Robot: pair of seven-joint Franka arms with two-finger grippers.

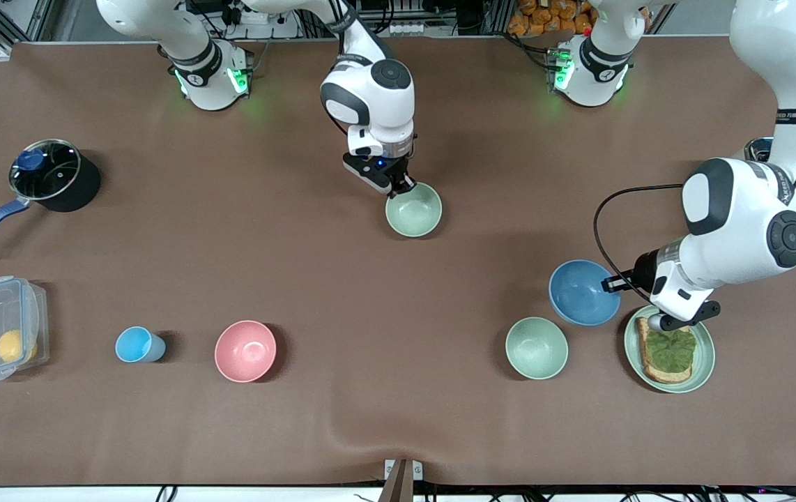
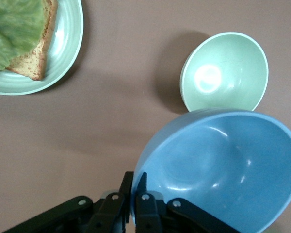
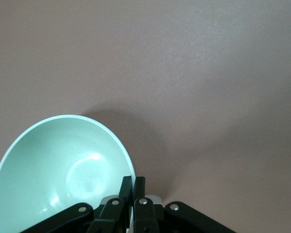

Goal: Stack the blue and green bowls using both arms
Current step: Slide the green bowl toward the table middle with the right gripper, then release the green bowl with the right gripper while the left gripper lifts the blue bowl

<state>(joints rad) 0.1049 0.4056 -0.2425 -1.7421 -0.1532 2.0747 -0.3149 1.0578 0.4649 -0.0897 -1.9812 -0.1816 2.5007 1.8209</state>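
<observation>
The plate (image 2: 63, 58) with the toast (image 2: 36, 53) is running off the left wrist view's edge at ten o'clock.

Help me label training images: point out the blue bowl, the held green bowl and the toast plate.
blue bowl (image 1: 581, 293): front view, inner floor.
green bowl (image 1: 415, 209): front view, inner floor.
toast plate (image 1: 705, 352): front view, bare rim.

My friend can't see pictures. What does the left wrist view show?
The left hand pinches the rim of the blue bowl, which looks tilted above the brown table. Beside it sits a pale green bowl, and a green plate holds toast with lettuce.
</observation>
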